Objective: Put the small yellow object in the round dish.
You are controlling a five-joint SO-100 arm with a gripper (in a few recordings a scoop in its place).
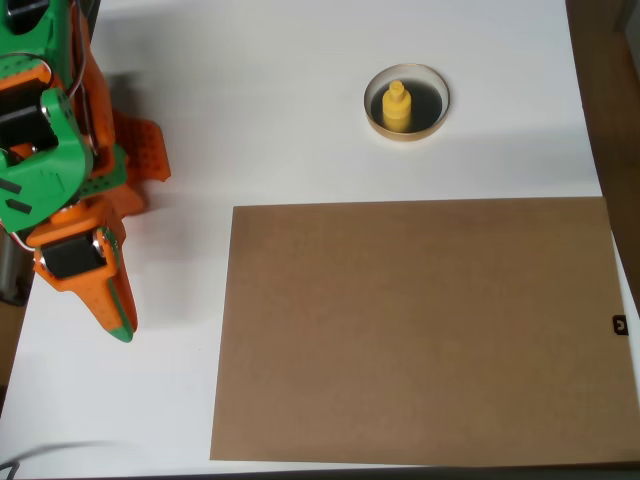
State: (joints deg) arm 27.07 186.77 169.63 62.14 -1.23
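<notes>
Seen in the overhead view, the arm [60,150] sits folded at the left edge, a bulky stack of green and orange parts well away from everything else. Its upper links are green, the lower housing orange, and a dark block shows in the orange section near the bottom. From there one long orange finger [118,300] with a green tip runs down and to the right, lying low over the white surface [250,100]. A second, perforated orange piece sticks out to the right of the arm higher up, beside the green body.

The jaws [125,325] hold nothing; nothing is near their tip. They are shut; from above, the parts overlap and only the one finger reads clearly.

The yellow object [397,106] stands upright inside the dish [407,134], its knob pointing up, slightly left of the dish's centre. The dish rests on the white surface in the upper middle of the picture, its dark inside ringed by a pale tan rim. It is well apart from the arm and just above the top edge of a large brown sheet [420,330], without touching it.

That sheet, flat and plain like cardboard, covers most of the lower right of the surface. A small black tag [620,324] sits at its right edge. Beyond the surface on the right a strip of brown floor [615,90] shows.
</notes>
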